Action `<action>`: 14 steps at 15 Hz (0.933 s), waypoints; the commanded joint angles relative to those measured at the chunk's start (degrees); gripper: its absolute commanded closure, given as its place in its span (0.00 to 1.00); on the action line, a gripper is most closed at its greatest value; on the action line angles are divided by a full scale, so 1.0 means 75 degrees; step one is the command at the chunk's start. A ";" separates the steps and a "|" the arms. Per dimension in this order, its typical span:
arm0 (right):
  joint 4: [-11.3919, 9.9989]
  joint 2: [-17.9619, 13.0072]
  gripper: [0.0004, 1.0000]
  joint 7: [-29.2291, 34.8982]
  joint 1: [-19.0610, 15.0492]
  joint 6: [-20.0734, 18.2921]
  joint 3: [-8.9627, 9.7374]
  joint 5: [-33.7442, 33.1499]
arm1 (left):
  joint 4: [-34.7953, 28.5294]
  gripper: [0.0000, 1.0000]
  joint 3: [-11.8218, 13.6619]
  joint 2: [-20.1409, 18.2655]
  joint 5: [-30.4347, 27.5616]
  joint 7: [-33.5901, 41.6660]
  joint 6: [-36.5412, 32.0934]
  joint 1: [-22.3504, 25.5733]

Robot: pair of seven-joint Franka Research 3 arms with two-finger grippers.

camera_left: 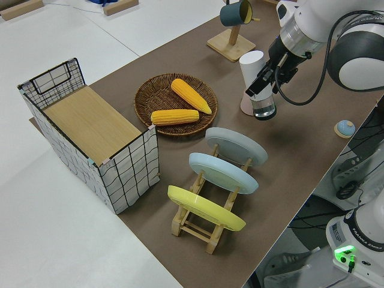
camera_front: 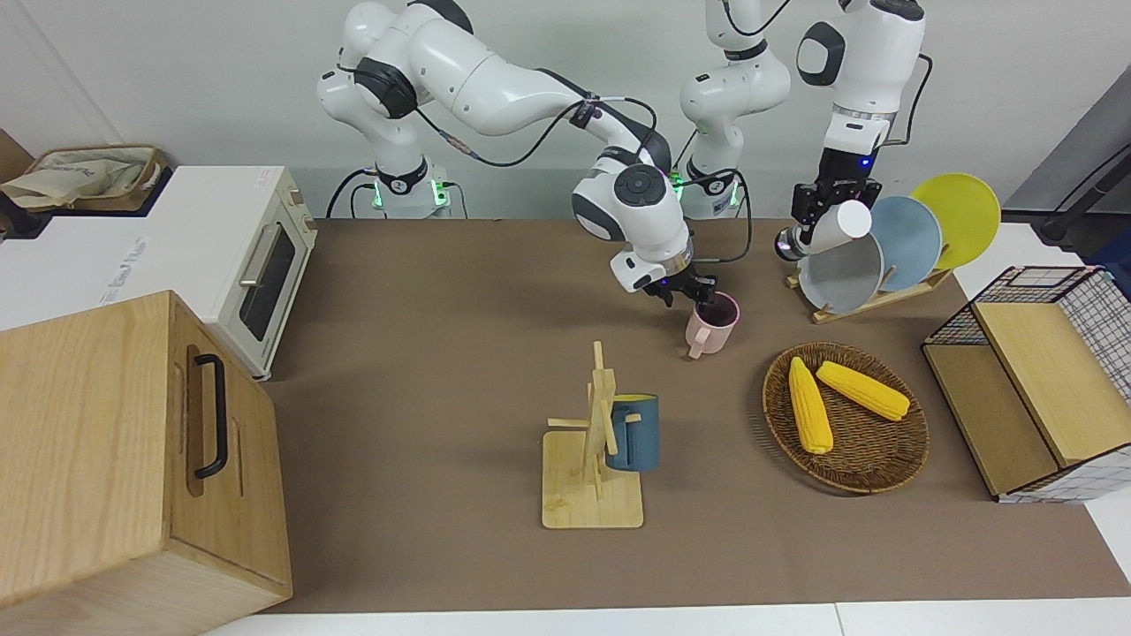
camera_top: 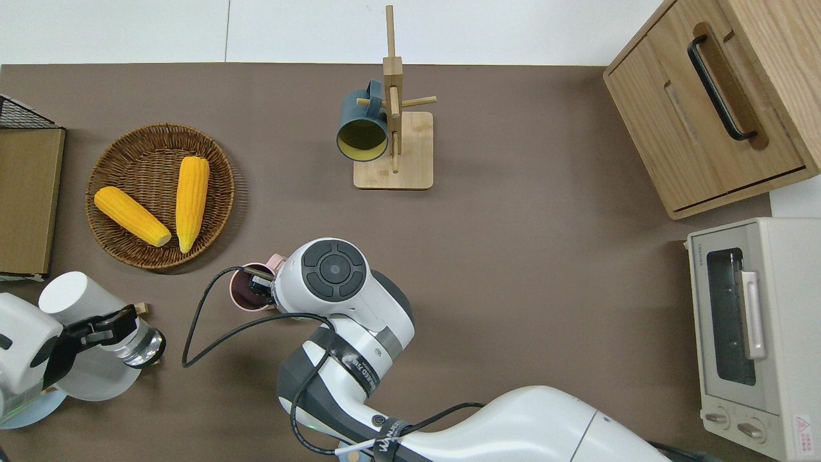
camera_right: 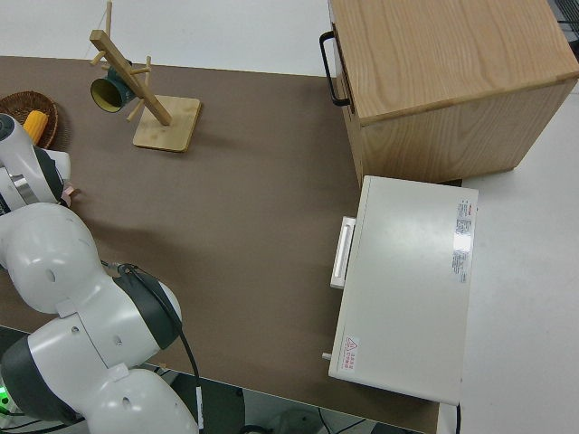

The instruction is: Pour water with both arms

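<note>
My right gripper (camera_front: 694,292) is opening at the rim of a pink mug (camera_front: 712,323) with a dark inside and letting go of it on the brown mat. In the overhead view the gripper (camera_top: 260,290) and the mug (camera_top: 244,292) lie between the corn basket and the robots. My left gripper (camera_front: 820,219) is shut on a bottle (camera_front: 846,223) with a white upper part and a clear base, held tilted in the air over the grey plate at the dish rack. The gripper (camera_left: 271,74) and bottle (camera_left: 252,71) also show in the left side view.
A dish rack (camera_front: 870,296) holds grey, blue and yellow plates. A wicker basket (camera_front: 848,473) holds two corn cobs. A wooden mug tree (camera_front: 590,481) carries a blue mug (camera_front: 633,433). A wire crate (camera_front: 1034,380), a toaster oven (camera_front: 239,265) and a wooden cabinet (camera_front: 106,459) stand at the table's ends.
</note>
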 commanded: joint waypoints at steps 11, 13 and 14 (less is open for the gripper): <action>0.0735 -0.2104 0.01 -0.4645 -0.1405 -0.4310 -0.0060 -0.0717 | -0.0140 1.00 0.0044 -0.0308 -0.0487 -0.0115 0.0114 -0.0946; 0.0594 -0.2328 0.01 -0.5453 -0.1534 -0.4768 -0.0235 -0.0822 | -0.0245 1.00 0.0032 -0.0308 -0.0499 -0.0150 0.0126 -0.1052; 0.0558 -0.2421 0.01 -0.5805 -0.1570 -0.4956 -0.0352 -0.0904 | -0.0257 1.00 0.0032 -0.0308 -0.0499 -0.0162 0.0114 -0.1157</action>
